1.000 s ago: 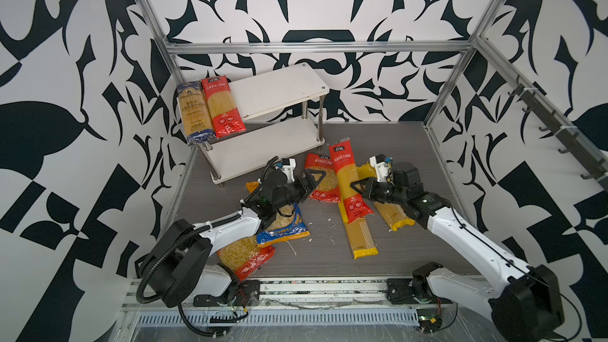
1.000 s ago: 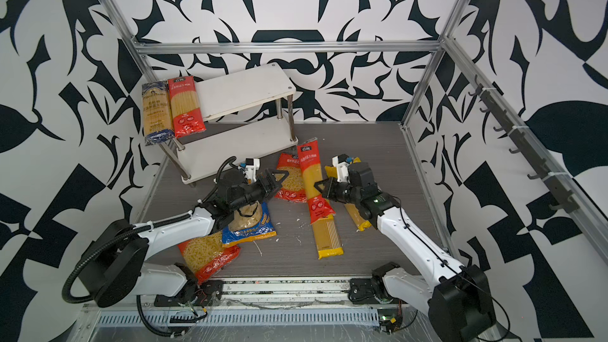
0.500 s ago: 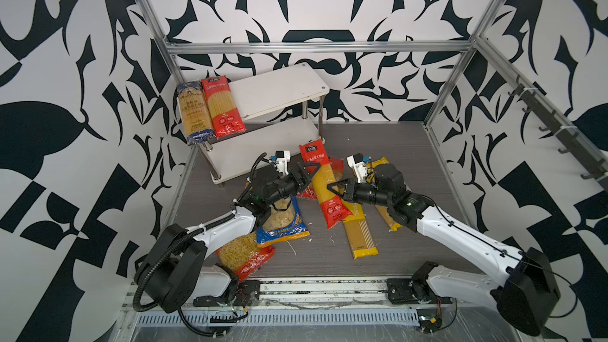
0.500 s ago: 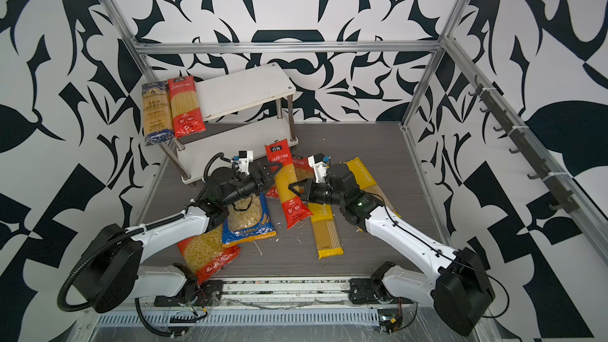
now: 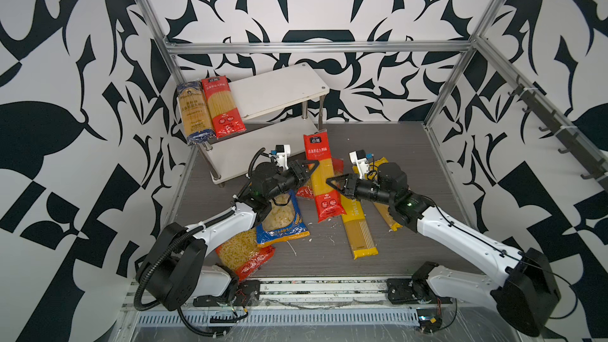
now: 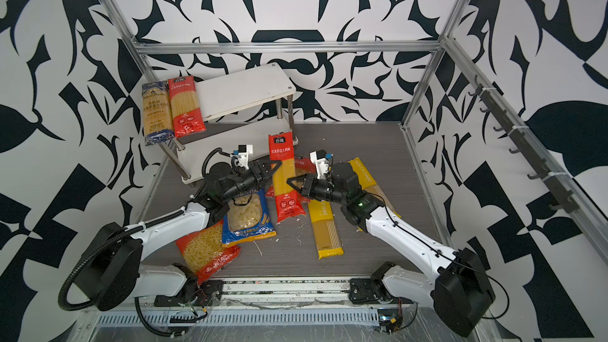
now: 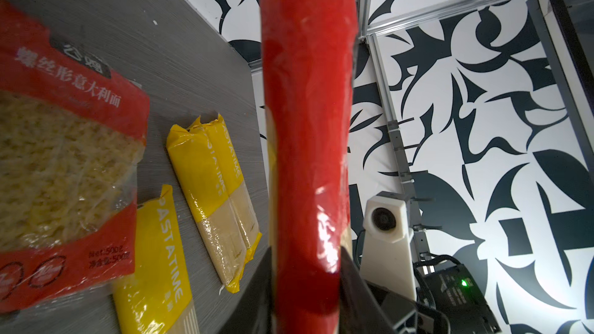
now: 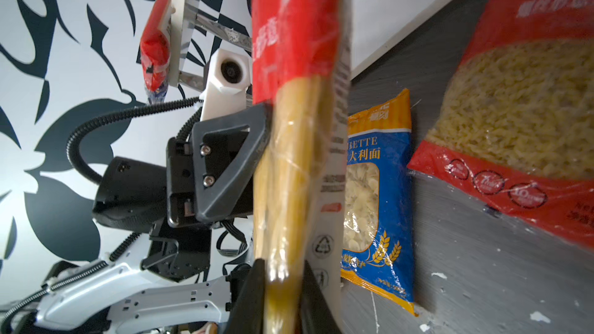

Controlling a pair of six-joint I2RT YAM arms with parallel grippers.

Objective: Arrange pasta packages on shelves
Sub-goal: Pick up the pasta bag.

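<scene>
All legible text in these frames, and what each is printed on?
"PASTATIME": yellow spaghetti pack.
"直条形意大利面": raised red spaghetti pack.
"螺丝形意大利面", "Net:500g": red short-pasta bag.
"ETTE", "大利面": blue short-pasta bag.
Blue pack and red pack on the top shelf: print too small to read.

Top views look down — wrist views, close, share the red pack.

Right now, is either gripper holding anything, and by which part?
The long red-and-yellow plastic spaghetti pack: left gripper clamps one long edge around mid-length; right gripper straddles the opposite edge, but its grip cannot be confirmed.
</scene>
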